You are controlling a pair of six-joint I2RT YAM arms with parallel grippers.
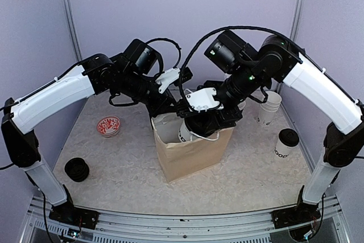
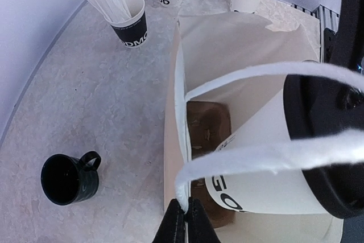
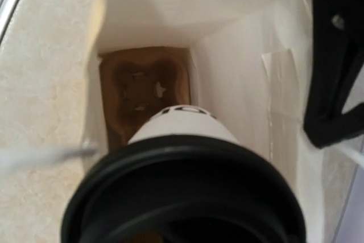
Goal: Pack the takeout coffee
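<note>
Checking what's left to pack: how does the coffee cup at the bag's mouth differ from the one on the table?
The held cup is tilted; the table cup stands upright. The held cup is at the mouth of the paper bag, in the right gripper; the table cup is outside it, untouched. Both are white with black lids and black lettering.
</note>
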